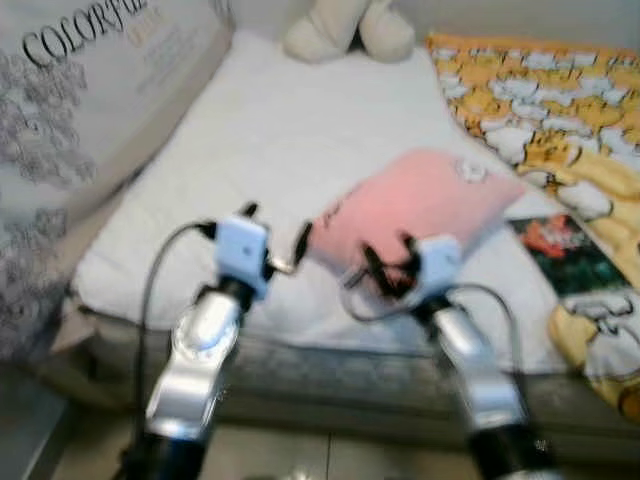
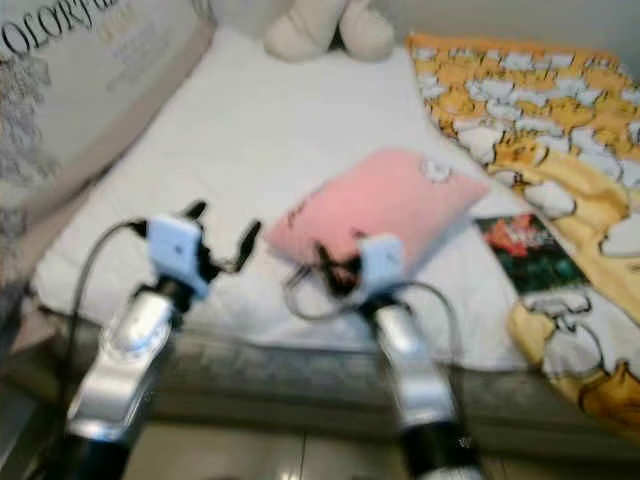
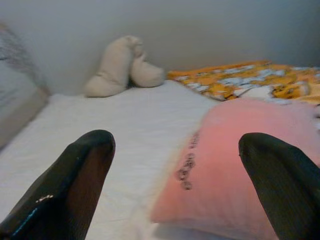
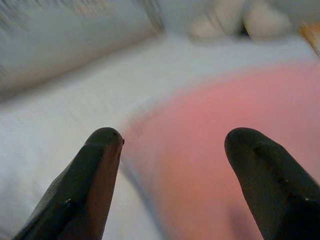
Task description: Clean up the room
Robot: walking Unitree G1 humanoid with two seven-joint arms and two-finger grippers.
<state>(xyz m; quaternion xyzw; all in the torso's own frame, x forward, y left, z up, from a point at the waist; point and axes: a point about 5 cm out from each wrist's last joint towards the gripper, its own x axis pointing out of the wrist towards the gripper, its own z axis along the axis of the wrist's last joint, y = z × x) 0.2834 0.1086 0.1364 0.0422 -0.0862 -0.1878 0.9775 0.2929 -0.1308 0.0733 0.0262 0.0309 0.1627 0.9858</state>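
Left eye view: a soft pink rectangular cushion [image 1: 410,210] lies on the white bed sheet [image 1: 300,130], near the mattress's front edge. The left gripper [image 1: 275,245] hovers just beside the cushion's near-left corner; the right gripper [image 1: 385,265] is at its near edge. Risk, in my judgement: the cushion is bulky and slack, so a pinch on one corner may slip or drag the sheet with it. The picture is blurred, so contact cannot be confirmed.

Right eye view: a dark printed book or packet [image 2: 525,250] lies just beside the cushion against the orange patterned blanket [image 2: 540,110]. A sweep of the right arm could catch it.

Left wrist view: the left fingers [image 3: 75,180] stand wide apart and hold nothing; the cushion's corner sits between them. A cream plush toy [image 3: 122,65] rests by the far wall.

Right wrist view: the right fingers [image 4: 95,175] are likewise spread wide and empty, with the cushion's pink face ahead; touching or not cannot be told.
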